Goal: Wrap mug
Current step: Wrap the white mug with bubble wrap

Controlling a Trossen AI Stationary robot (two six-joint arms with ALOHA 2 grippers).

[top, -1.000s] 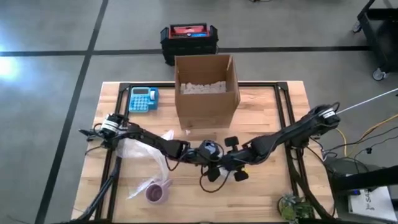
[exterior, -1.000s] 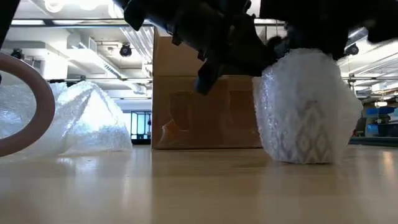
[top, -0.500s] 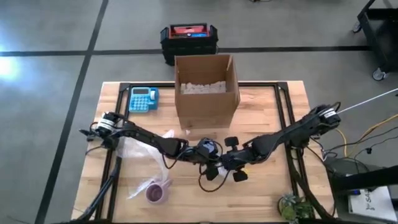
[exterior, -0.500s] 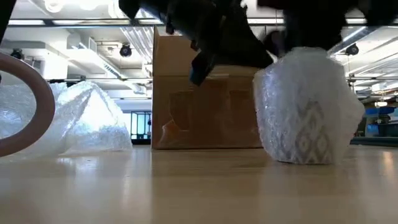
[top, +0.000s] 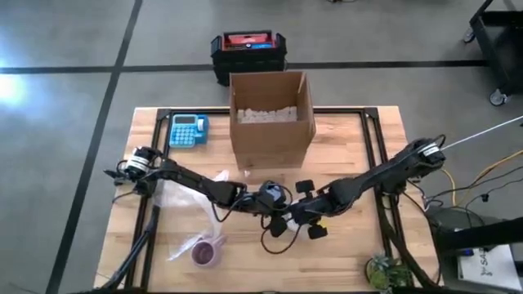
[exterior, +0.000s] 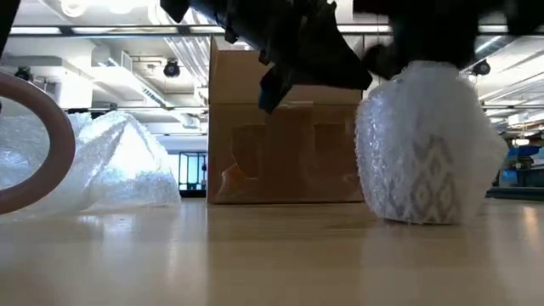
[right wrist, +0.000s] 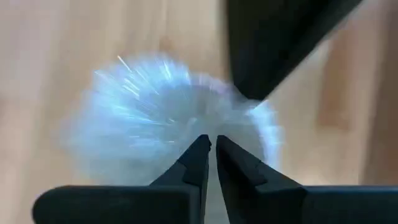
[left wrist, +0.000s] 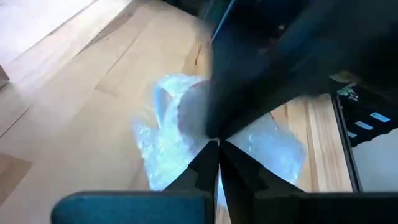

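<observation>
Wood tabletop point(top: 343, 139), cardboard box point(top: 271, 114) at the back. Left to right: left hand point(top: 255, 203) and right hand point(top: 286, 217) meet over the bubble-wrapped mug point(exterior: 429, 149), which stands upright directly below both. Both hands look pinched shut on the bubble wrap point(right wrist: 161, 106) at its top. Your right hand next moves off to the right; neither arm is nearer.

An open cardboard box point(top: 271, 121) stands at the worktop's point(top: 351, 139) far edge — a blue calculator point(top: 189, 131) beside it, a black-and-red case point(top: 248, 54) on the floor behind.
</observation>
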